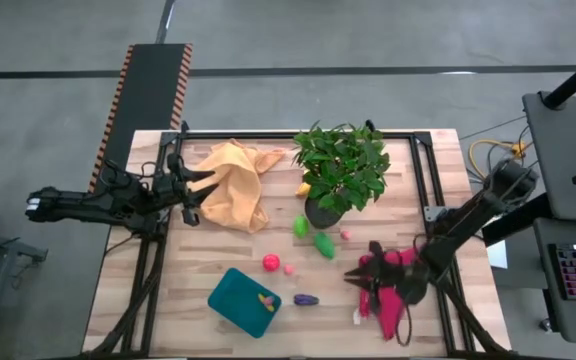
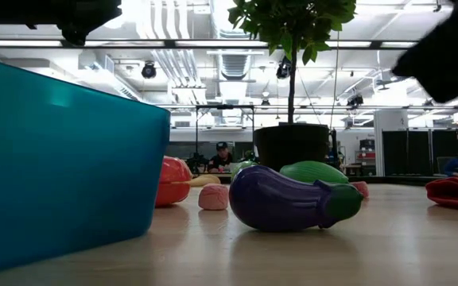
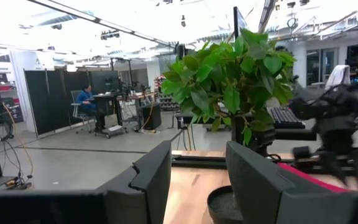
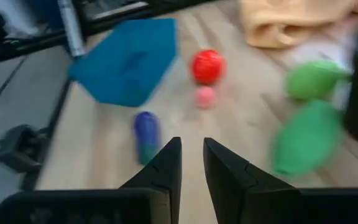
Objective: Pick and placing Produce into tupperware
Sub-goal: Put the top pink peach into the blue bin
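Left arm reaches in from the table's left edge, stretched roughly level across the far-left part — left gripper (image 1: 196, 192) at its tip, fingers (image 3: 148, 180) parted with a clear gap, nothing between them. Right arm comes in from the right side, angled down and inward toward the near-right part of the table. Right gripper (image 1: 368, 285) points inward; its fingers (image 4: 160, 171) stand close together with a narrow slit between, holding nothing. In the low view only dark parts of both arms show at the upper corners.
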